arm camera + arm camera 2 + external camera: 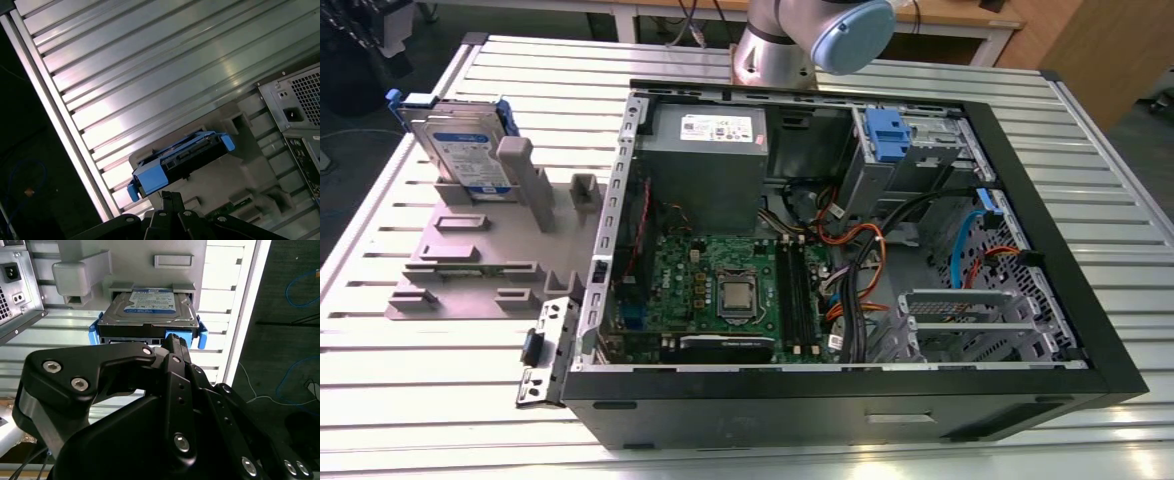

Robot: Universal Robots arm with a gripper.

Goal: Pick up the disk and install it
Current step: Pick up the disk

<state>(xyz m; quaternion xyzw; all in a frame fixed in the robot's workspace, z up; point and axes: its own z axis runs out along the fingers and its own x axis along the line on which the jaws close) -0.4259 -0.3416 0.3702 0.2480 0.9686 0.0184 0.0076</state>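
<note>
The disk stands on edge in a grey holder on the bench, at the exterior view's left of the open computer case; the claw hangs just short of its blue-framed edge, fingers drawn together, gripping nothing. Judgement: spread the fingers and centre them across the drive before closing. The exterior view supplies the case interior; the second wrist view supplies the label and claw alignment.

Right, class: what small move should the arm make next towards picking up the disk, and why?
Probably advance the gripper straight toward the disk, at its blue-framed end, keeping it centred. The disk stands on edge in the grey holder, ungrasped, and in both wrist views the gripper points at it but looks apart from it.
</note>
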